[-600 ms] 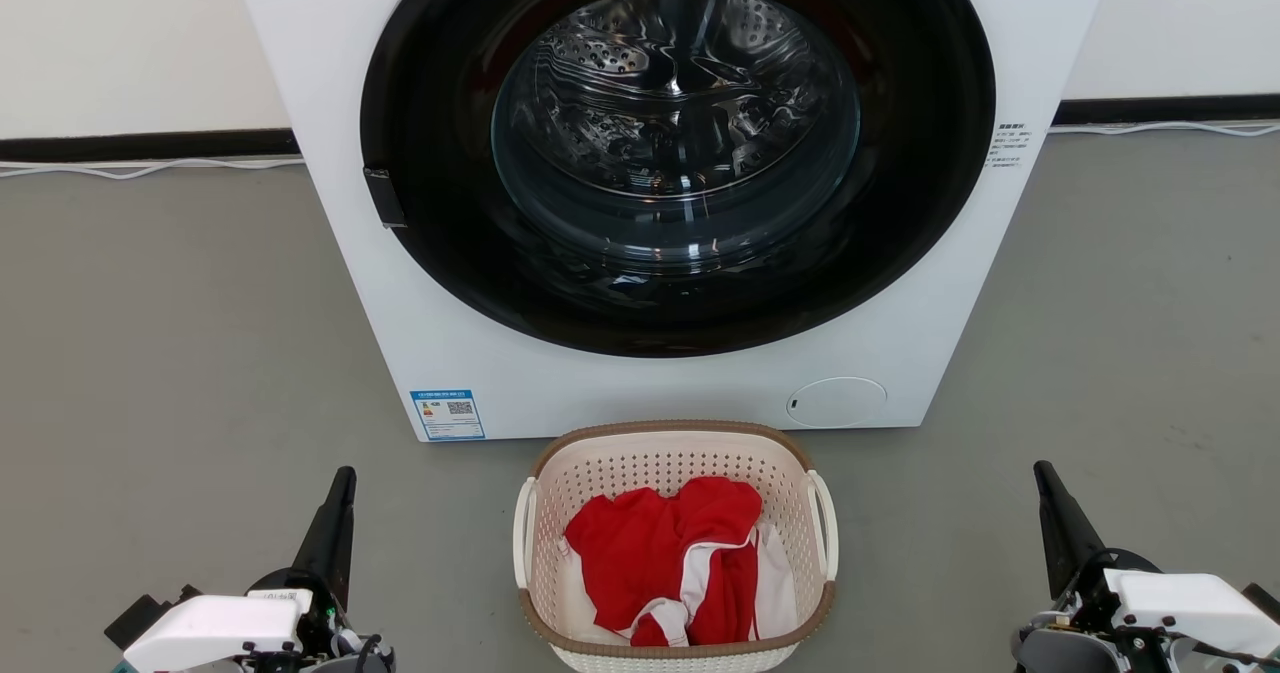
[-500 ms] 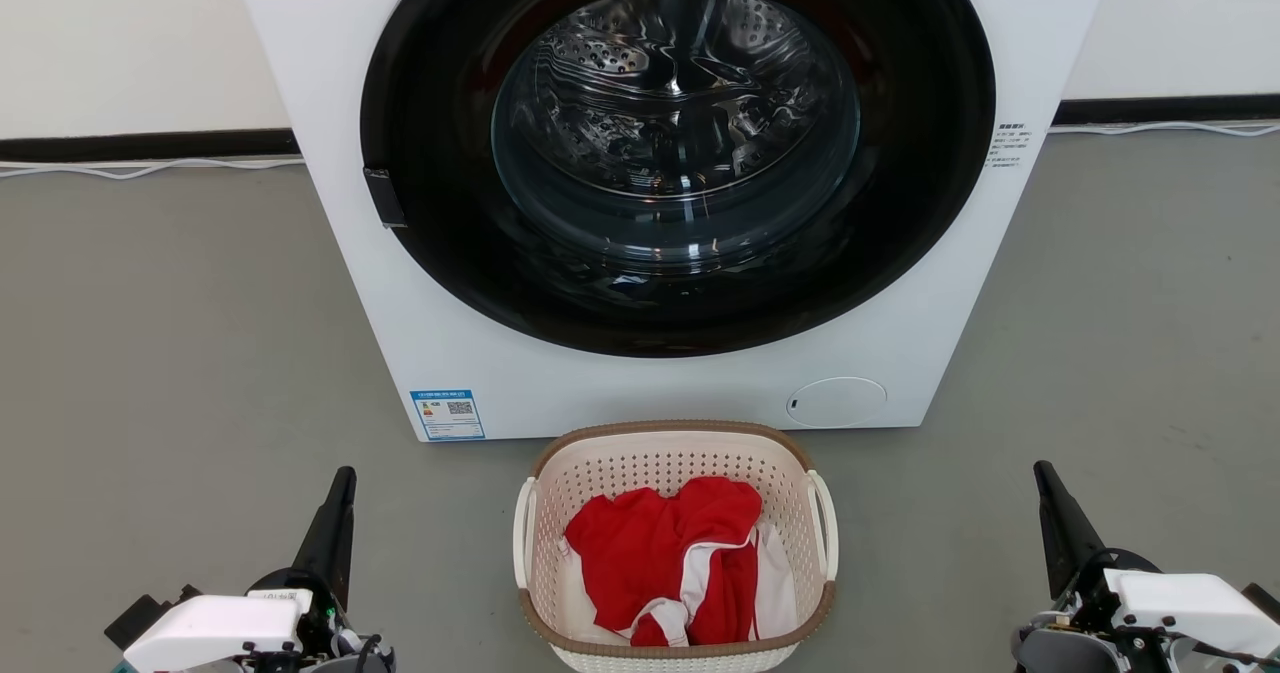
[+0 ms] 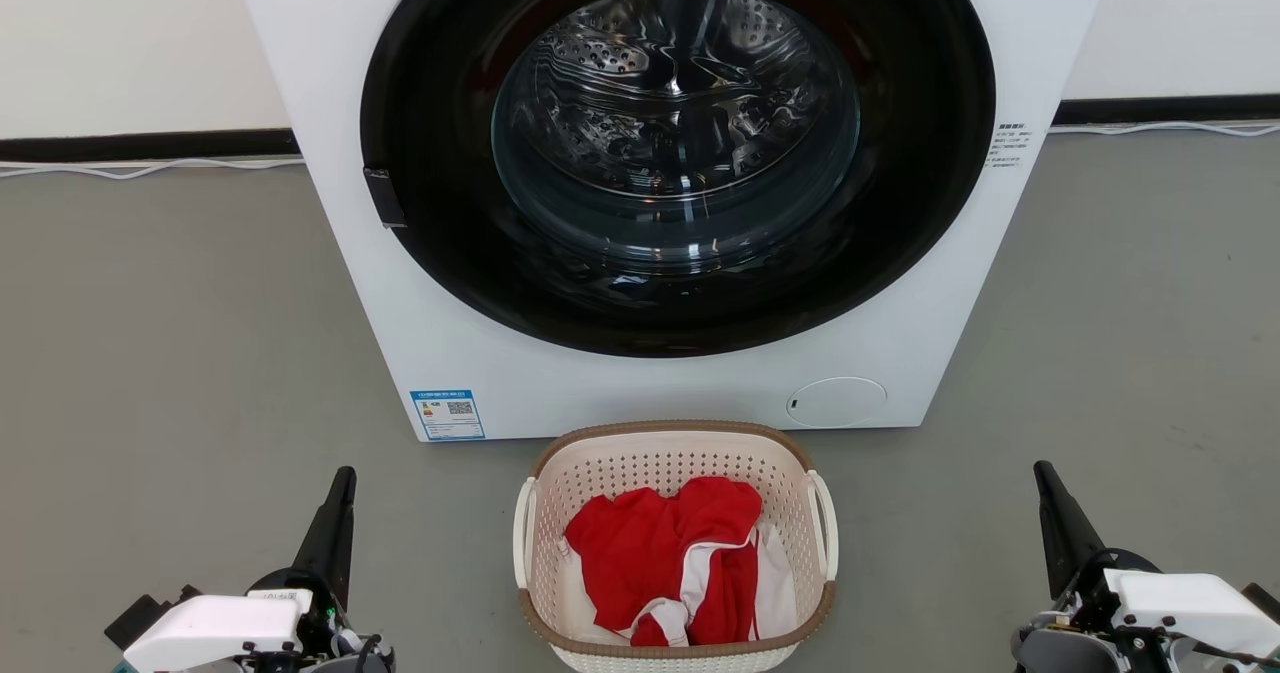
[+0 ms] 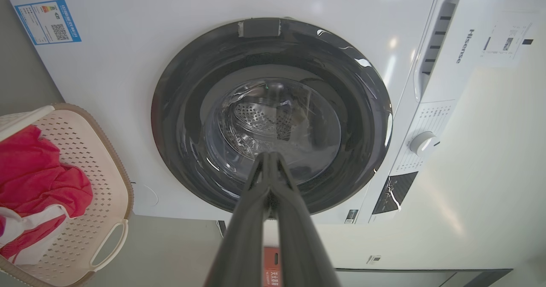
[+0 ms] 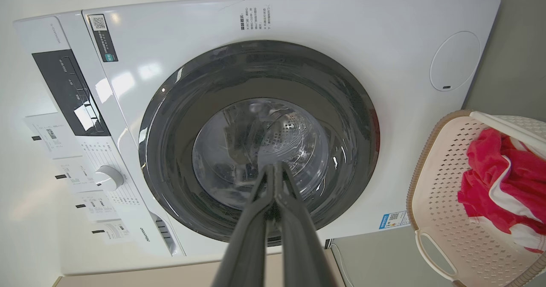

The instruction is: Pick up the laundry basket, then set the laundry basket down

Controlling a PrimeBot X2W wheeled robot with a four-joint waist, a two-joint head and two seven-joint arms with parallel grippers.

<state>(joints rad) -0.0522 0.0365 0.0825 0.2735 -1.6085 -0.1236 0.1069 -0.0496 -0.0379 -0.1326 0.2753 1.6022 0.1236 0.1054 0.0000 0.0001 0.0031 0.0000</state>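
The laundry basket [image 3: 668,427] is being shown upright on the grey floor [image 3: 180,333], just in front of the white washing machine [image 3: 600,393] and centred below its round glass door [image 3: 675,123]. A red and white garment [image 3: 650,543] is being carried inside it. The left gripper [image 3: 343,481] is being held low at the basket's left, well apart from the left loop handle [image 3: 522,533]. The right gripper [image 3: 1043,475] is being held likewise at the basket's right, well apart from the right loop handle [image 3: 828,528]. The basket is lying between the two and is being touched by neither. In the left wrist view the left jaws are being pressed together with nothing between them and are being pointed at the door glass, the basket sitting off at that view's edge. In the right wrist view the right jaws are being pressed together in the same way, empty.
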